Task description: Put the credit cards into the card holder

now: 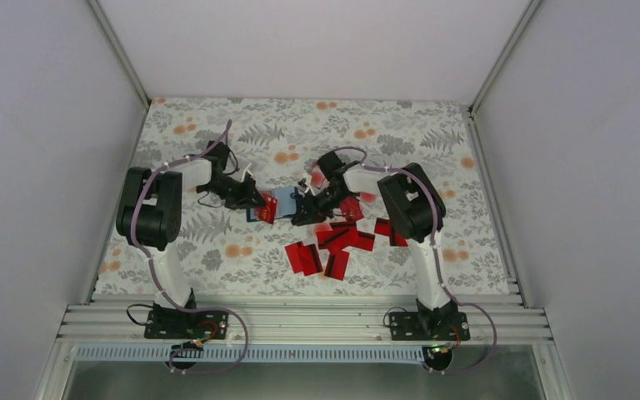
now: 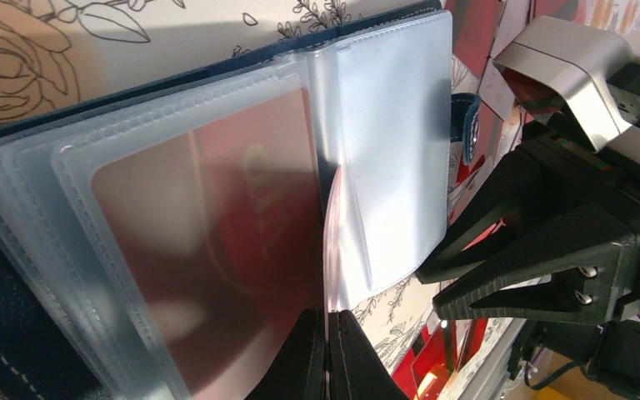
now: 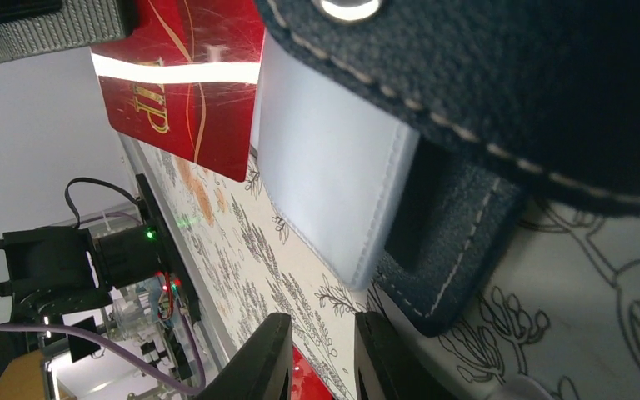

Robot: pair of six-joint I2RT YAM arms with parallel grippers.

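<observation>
The navy card holder (image 1: 277, 204) lies open at mid-table between both grippers. Its frosted clear sleeves (image 2: 383, 125) fan out, and a red credit card (image 2: 217, 225) shows through one of them. My left gripper (image 2: 327, 350) is shut on the edge of a red card. In the right wrist view, a red card with gold lettering (image 3: 183, 83) sticks out beside a sleeve (image 3: 333, 183) under the navy cover (image 3: 508, 83). My right gripper (image 3: 321, 358) hovers just off the holder's edge, its jaws slightly apart with nothing between them. Several loose red cards (image 1: 333, 242) lie close by.
The loose cards spread over the floral tablecloth (image 1: 217, 133) in front of the right arm (image 1: 408, 208). White walls close in both sides and the back. A metal rail (image 1: 300, 321) runs along the near edge.
</observation>
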